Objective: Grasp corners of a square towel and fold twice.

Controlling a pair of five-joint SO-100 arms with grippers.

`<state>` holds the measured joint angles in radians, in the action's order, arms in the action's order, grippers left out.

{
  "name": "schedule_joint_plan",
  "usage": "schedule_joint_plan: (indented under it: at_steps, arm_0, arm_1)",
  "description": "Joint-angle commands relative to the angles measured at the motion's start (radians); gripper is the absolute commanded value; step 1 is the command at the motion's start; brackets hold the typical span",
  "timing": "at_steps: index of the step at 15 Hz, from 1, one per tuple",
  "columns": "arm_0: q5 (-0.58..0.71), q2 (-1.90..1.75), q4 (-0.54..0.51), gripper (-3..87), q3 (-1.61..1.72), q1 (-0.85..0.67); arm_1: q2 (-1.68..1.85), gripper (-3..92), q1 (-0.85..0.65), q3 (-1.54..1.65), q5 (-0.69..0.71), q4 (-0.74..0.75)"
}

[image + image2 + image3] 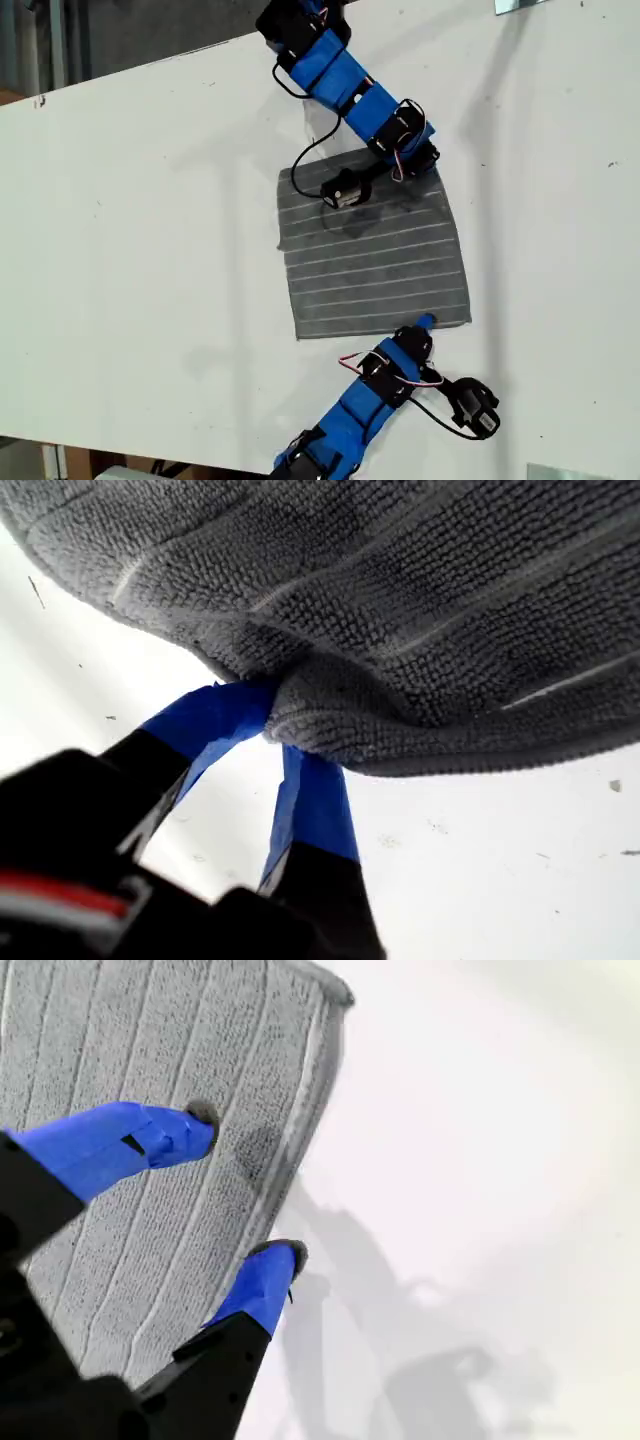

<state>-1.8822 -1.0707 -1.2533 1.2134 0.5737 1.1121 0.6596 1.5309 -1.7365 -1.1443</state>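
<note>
The grey striped towel (380, 260) lies flat on the white table (150, 280), near the middle of the exterior view. My first gripper (425, 322) comes in from the exterior view's bottom and meets the towel's lower edge near its lower right corner. In the first wrist view, my first gripper (270, 735) is shut on a bunched bit of the towel (400, 610) edge. My second gripper (422, 165) reaches in from the exterior view's top over the upper right corner. My second gripper (243, 1188) is open, straddling the towel (120, 1050) edge short of a corner (340, 988).
The table's far edge runs across the exterior view's upper left, with dark floor (130, 30) beyond. Metal pieces show at the exterior view's top right (520, 5) and bottom right (565, 472). A black wrist camera (475, 410) sticks out beside the first arm.
</note>
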Motion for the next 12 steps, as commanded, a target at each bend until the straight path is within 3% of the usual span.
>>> schedule_joint_plan:
  at_steps: [1, 3, 7, 12]
  arm_0:
    - [-0.043, 0.080, 0.002, 23.4, -0.184, 0.028]
    - [-0.052, 0.152, 0.057, 23.3, -0.252, 0.041]
    - [-0.100, 0.183, 0.049, 23.1, -0.293, 0.069]
    - [-0.160, 0.252, 0.130, 22.6, -0.305, 0.107]
  arm_1:
    - [-0.014, -0.1, -0.005, 0.011, -0.011, 0.005]
    - [-0.020, -0.1, -0.005, 0.011, -0.011, 0.006]
    - [-0.026, -0.1, -0.005, 0.011, -0.011, 0.008]
    - [-0.026, -0.1, -0.003, 0.003, -0.011, 0.006]
